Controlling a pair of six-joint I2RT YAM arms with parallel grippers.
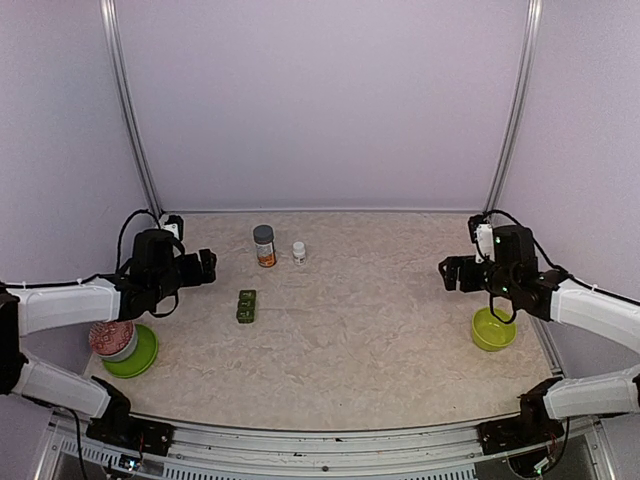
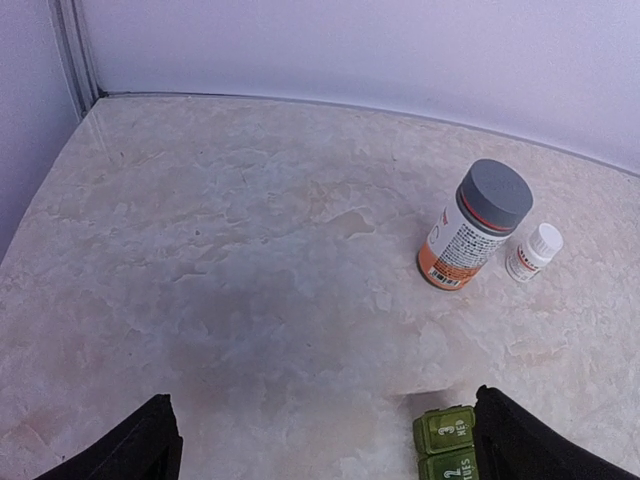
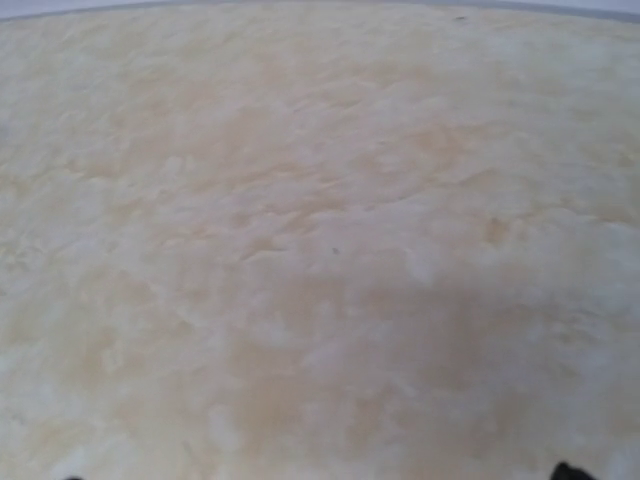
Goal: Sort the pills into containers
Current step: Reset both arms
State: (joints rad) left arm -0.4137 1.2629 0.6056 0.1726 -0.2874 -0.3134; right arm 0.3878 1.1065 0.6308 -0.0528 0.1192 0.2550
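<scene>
Plainly, the left end effector (image 1: 206,268) is wide open and holds nothing. In its wrist view the two dark fingers (image 2: 135,452) sit at the bottom corners with bare worktop (image 1: 380,330) between them. Just inside the finger on the right of that view lies the dark olive-green pill box (image 2: 446,450), cut off by the bottom edge, with two lids showing, both shut and printed with pale marks. From above, the pill box is a short strip lying flat on the worktop, a little right of this end effector and nearer the arm bases, not touching it.

Beyond the box, toward the back wall, an orange bottle with a grey cap (image 2: 473,225) stands upright. A small white bottle (image 2: 531,252) stands just beside it on the right. Under the left arm sits a lime-green bowl (image 1: 145,362), with a round, grey-sided thing with a reddish top (image 1: 112,340) resting in it.

The right end effector (image 1: 451,273) is open too and empty; only its dark fingertips (image 3: 570,470) edge into its wrist view, above plain worktop. A second lime-green bowl (image 1: 493,330) sits beneath that arm, well apart from the pill box.
</scene>
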